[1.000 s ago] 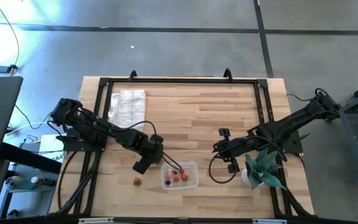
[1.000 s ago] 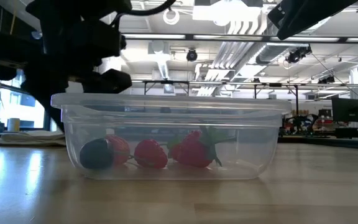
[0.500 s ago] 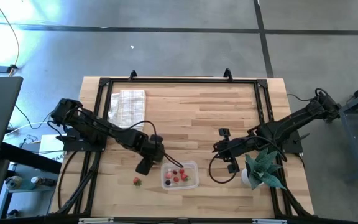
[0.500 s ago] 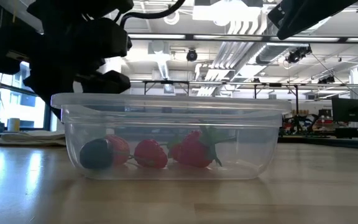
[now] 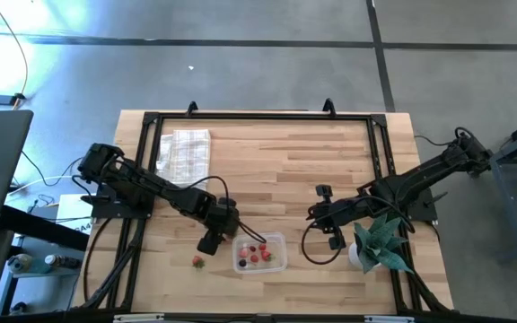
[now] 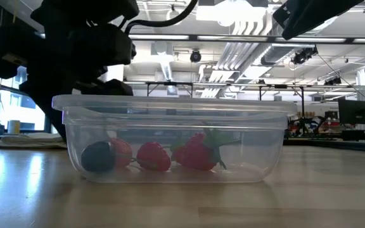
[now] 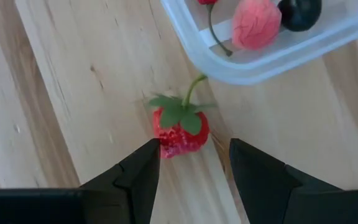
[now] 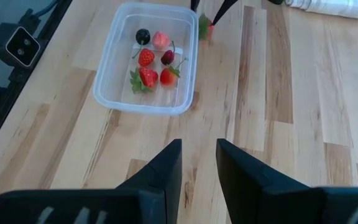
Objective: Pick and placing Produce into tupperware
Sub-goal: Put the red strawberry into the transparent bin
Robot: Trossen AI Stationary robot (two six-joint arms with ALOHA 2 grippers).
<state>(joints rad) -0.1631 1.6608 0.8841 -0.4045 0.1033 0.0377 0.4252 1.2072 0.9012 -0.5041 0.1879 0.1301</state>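
A clear tupperware [image 5: 259,254] stands near the table's front edge with several red pieces of produce and a dark one [image 8: 143,36] inside it. One red strawberry [image 7: 179,129] with a green top lies on the wood just left of the tupperware's corner [image 7: 241,65]. My left gripper [image 7: 194,155] hovers open above that strawberry, pointing steeply down, one finger to each side of it. My right gripper [image 8: 197,165] waits open to the right of the tupperware, well above the table, with nothing between its fingers.
A white checked cloth [image 5: 185,152] lies at the far left. A teal potted plant [image 5: 380,240] stands at the near right under my right arm. Black frame rails [image 5: 258,117] run along the table's edges. Bare wood lies in the middle of the table.
My left gripper has rolled a little about its own axis above the loose strawberry, while shifting slightly over the table. Its fingers stay open.
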